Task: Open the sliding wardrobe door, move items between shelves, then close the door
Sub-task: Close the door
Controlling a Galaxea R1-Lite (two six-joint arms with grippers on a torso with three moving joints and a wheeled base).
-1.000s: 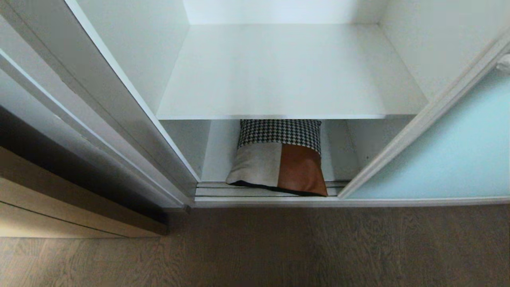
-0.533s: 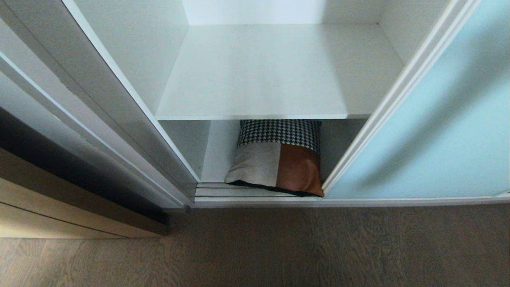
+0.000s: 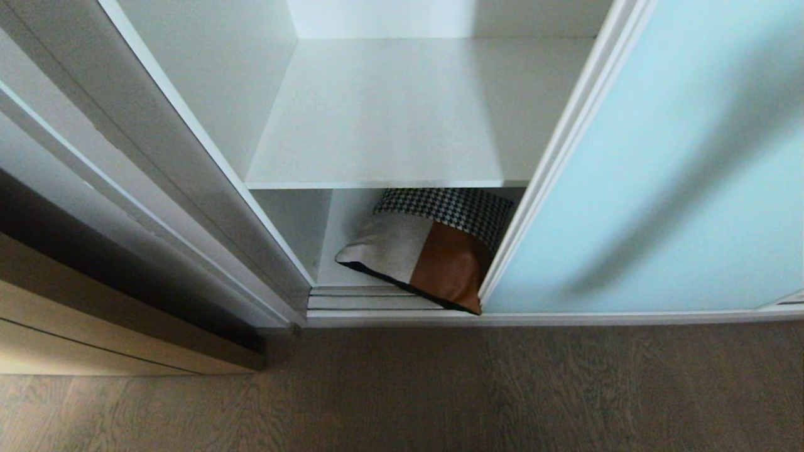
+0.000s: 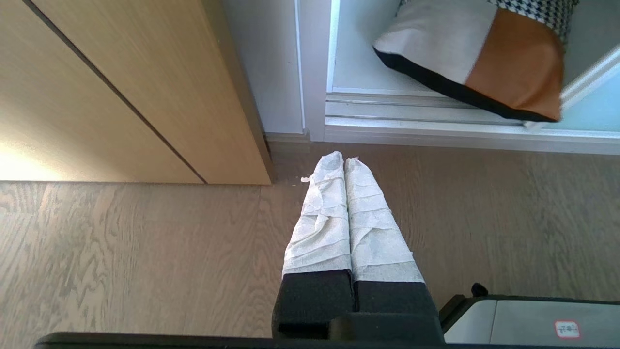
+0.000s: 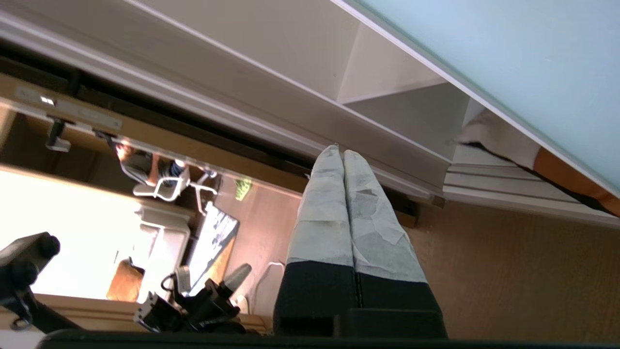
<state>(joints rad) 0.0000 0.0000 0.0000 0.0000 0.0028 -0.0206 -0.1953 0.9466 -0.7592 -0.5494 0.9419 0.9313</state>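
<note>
Obs.: the tall pale aqua frosted-glass sliding wardrobe door (image 3: 653,163) with its thin silver-white frame stands part-way across the opening, covering the right portion of the narrow white compartment. Its leading edge presses against the brown corner of a patchwork cushion (image 3: 433,251) (houndstooth black-and-white band on top, grey and tan-brown panels below, black edging). The cushion sits skewed on the bottom of the compartment, under the flat white shelf (image 3: 389,113), and its lower corner hangs over the silver floor track (image 3: 358,300), so it lies in the door's path. The shelf above carries nothing that I can see from here. To the left of the opening stand the white wardrobe frame (image 3: 188,163) and, beyond it, a light wooden panel (image 3: 94,326) reaching down to the grey-brown wood-grain floor (image 3: 440,389). Left claw (image 4: 344,160): white-wrapped fingers (image 4: 322,218) pressed together, holding nothing, hanging low over the floor just in front of the wardrobe's left corner, pointing toward the track; apart from the cushion. Right claw (image 5: 339,151): wrapped fingers (image 5: 373,218) likewise together and empty, in front of the wardrobe near the door's glass face; whether it touches the door I cannot tell. In the right wrist view the cushion's grey and brown corner peeks out past the door edge. Neither arm shows in the head view.
</note>
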